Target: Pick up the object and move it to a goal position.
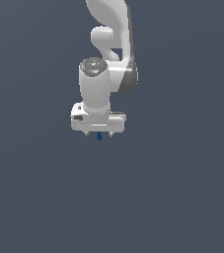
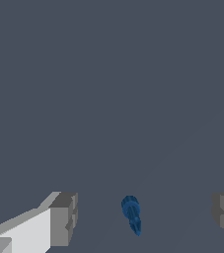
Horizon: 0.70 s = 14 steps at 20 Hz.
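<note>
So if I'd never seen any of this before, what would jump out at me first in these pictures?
The big white robot arm hanging down the middle of the exterior view against a plain grey-blue background. At its lower end the gripper is open, and a tiny dark blue piece sits between its fingers. In the wrist view that blue piece lies in the gap, touching neither finger.

Glossy white rounded arm (image 1: 108, 29), dark grey joint band, boxy white hand (image 1: 99, 134), grey blocky fingertips (image 2: 64, 217)
</note>
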Each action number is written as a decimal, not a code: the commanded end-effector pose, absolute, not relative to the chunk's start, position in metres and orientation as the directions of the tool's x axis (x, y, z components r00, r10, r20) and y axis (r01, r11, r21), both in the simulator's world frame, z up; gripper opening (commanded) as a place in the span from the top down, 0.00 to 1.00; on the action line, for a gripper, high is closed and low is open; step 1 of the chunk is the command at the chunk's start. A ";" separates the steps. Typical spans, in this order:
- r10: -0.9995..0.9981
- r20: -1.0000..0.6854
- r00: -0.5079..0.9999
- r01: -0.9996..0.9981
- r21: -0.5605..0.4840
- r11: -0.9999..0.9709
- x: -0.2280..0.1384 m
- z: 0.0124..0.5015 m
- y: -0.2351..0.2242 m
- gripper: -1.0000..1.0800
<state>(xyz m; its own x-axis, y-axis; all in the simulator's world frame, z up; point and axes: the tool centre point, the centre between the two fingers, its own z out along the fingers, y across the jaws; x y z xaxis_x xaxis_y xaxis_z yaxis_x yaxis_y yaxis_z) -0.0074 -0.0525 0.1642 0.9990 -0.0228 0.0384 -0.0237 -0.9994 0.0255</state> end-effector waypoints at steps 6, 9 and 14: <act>-0.083 0.020 0.996 -0.083 0.010 -0.997 -0.047 0.127 -0.060 0.04; -0.106 0.013 0.994 -0.107 0.006 -0.994 -0.064 0.114 -0.063 0.04; -0.135 0.004 0.991 -0.135 0.002 -0.991 -0.084 0.100 -0.066 0.04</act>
